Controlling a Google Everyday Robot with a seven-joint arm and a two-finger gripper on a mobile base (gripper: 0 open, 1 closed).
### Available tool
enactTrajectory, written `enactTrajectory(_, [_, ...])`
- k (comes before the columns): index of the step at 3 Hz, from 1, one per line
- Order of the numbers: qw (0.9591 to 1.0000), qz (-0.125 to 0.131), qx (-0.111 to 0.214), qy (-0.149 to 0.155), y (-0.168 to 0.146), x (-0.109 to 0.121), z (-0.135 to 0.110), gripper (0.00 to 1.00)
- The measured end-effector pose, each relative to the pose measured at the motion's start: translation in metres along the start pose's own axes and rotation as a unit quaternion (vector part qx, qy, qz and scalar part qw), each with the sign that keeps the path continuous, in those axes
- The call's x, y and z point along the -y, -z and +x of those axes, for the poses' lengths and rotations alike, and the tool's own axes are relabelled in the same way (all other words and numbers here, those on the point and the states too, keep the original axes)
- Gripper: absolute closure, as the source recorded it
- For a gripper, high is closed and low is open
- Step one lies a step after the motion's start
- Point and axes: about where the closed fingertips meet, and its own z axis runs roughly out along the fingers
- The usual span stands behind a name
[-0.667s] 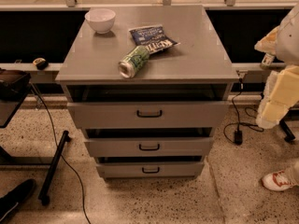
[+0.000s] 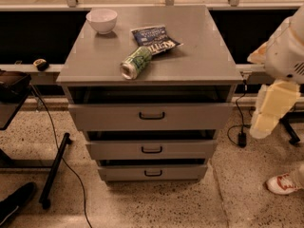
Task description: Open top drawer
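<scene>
top drawer (image 2: 104,117) found under table (image 2: 213,72) top, front set forward, dark gap shown above it: judged partly open, task mostly done. handle (image 2: 152,115) not gripped. pincer (image 2: 270,109) hung right of table, well apart from drawer; it is fully open.

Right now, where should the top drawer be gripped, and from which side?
Grip the small black bar handle centred on the front of the top drawer, coming straight from the front: the bar lies level and stands off the flat panel. The gripper hangs right of the cabinet, apart from it.
</scene>
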Motion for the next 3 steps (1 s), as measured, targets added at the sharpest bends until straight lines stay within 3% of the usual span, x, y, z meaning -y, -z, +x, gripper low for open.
enactTrajectory(1, [0.9997, -0.013, 0.000, 0.021, -0.056, -0.013, 0.000, 0.00])
enactTrajectory(2, [0.9991, -0.011, 0.028, 0.031, -0.100, -0.031, 0.013, 0.00])
enactTrajectory(3, [0.9988, -0.002, 0.032, 0.037, -0.103, -0.026, 0.012, 0.00])
